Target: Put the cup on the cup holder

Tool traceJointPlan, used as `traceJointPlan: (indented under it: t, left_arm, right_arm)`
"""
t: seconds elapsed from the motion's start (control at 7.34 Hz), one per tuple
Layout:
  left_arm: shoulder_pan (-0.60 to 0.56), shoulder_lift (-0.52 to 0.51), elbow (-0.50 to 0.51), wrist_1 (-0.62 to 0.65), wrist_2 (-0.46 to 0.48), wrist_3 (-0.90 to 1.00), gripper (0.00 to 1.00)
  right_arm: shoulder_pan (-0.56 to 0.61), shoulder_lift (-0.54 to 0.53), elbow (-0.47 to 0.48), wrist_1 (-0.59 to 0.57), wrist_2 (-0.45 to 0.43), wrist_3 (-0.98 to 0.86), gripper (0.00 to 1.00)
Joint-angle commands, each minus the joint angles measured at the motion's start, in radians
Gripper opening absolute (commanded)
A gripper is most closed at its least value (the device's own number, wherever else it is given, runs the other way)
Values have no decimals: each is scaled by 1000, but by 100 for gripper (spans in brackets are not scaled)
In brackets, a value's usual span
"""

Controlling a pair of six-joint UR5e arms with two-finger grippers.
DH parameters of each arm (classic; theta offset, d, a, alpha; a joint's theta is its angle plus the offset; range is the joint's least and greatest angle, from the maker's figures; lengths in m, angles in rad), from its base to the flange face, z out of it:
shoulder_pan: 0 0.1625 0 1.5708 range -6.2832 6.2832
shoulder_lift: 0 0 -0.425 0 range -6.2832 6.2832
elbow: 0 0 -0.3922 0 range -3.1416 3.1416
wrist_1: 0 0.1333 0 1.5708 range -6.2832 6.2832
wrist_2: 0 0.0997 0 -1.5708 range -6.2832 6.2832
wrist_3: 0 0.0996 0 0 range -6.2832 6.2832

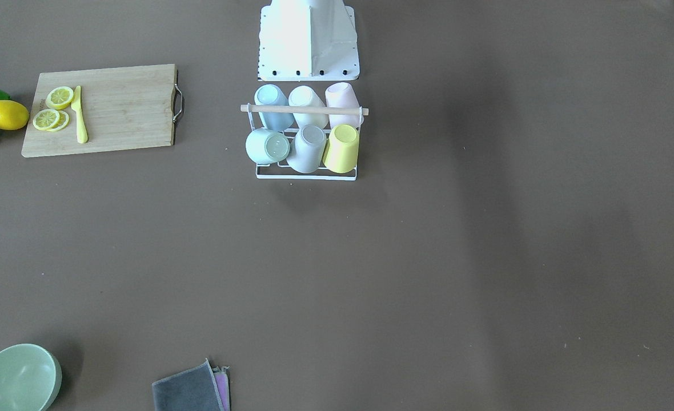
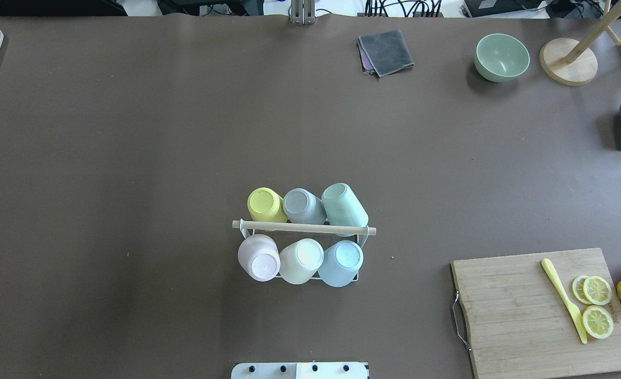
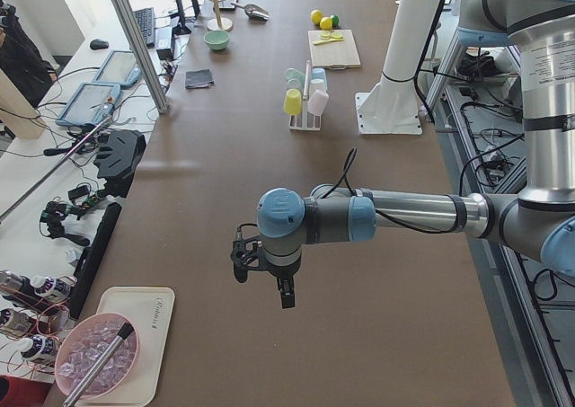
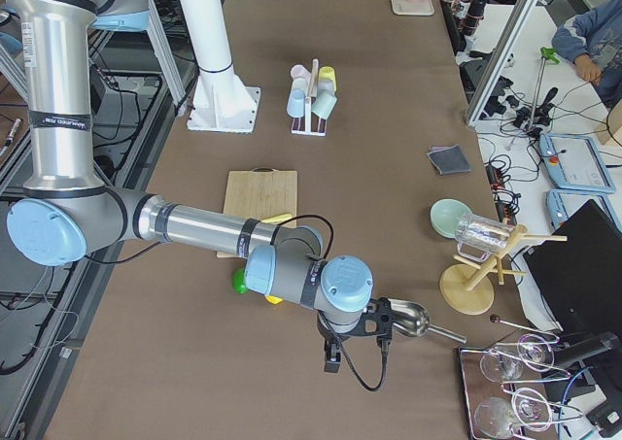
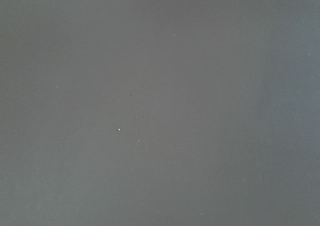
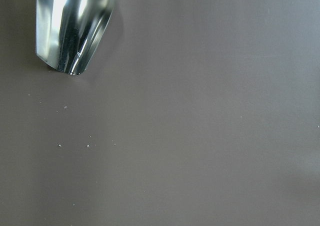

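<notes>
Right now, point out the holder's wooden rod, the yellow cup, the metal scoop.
wooden rod (image 2: pixel 303 228): overhead view, mid-length.
yellow cup (image 2: pixel 262 203): overhead view, upturned base.
metal scoop (image 6: pixel 72 26): right wrist view, bowl.

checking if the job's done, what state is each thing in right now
cup holder: full, six cups on it
cups: upside down, tilted
bowl: upright, empty
cloth: folded
lemon slices: cut, on board
left claw: cannot tell
right claw: cannot tell
</notes>
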Motion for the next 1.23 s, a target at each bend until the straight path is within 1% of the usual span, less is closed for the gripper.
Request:
traceJointPlan:
  t: [0.0,0.27,0.41,0.54,1.09]
  left_arm:
    - [0,0,1,0,1,0,99]
    - [0,-2,1,-2,2,3,99]
    - [0,-2,0,-2,28,30,99]
    - [0,0,0,2,28,38,99]
    - [0,0,-2,0,28,40,99]
  right_arm:
    - [0,0,1,0,-5,0,100]
    - [0,2,2,0,-11,0,100]
    - [0,9,4,0,-14,0,100]
    - [0,17,4,0,-33,1,100]
    - [2,11,4,0,-33,1,100]
